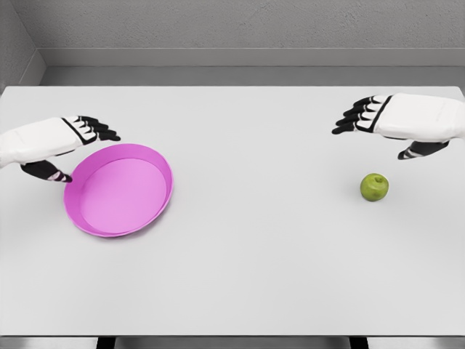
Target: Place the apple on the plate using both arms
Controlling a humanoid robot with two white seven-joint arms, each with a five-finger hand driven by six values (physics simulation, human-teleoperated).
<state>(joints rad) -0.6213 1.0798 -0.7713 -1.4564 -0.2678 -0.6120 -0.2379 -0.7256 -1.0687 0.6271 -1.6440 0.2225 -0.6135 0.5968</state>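
Observation:
A green apple rests on the white table at the right. A pink plate lies at the left, tilted slightly with its far rim raised. My right hand hovers above and behind the apple, fingers spread, holding nothing. At the plate's left rim sits my left hand, fingers spread above the rim and thumb down beside the edge. Whether it touches the plate I cannot tell.
The white table spans the view, with its front edge near the bottom. A grey wall stands behind its far edge.

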